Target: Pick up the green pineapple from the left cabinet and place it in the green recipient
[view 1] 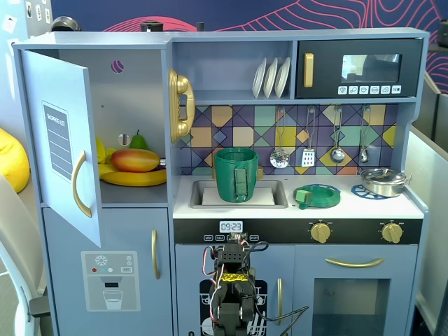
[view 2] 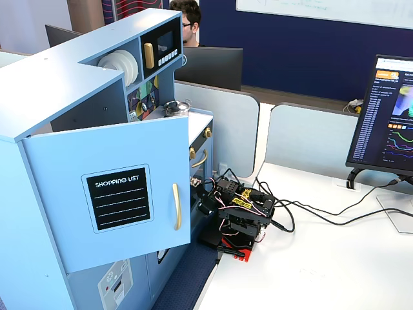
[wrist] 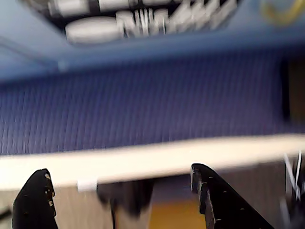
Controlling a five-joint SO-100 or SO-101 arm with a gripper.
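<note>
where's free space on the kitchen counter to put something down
Bare white counter lies between the flat green dish and the silver pot. The sink is partly filled by the green recipient. The cabinet shelf is crowded with fruit.

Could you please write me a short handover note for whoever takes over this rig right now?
Gripper: open and empty in the wrist view; the arm sits folded low in front of the toy kitchen.
Left cabinet: door swung open. On its shelf lie a mango, bananas and a pear; the green pineapple cannot be made out from here.
Green recipient: stands upright in the sink.
Done: nothing beyond the open door.
Left: locate the pineapple, grasp it, drop it in the recipient.
</note>
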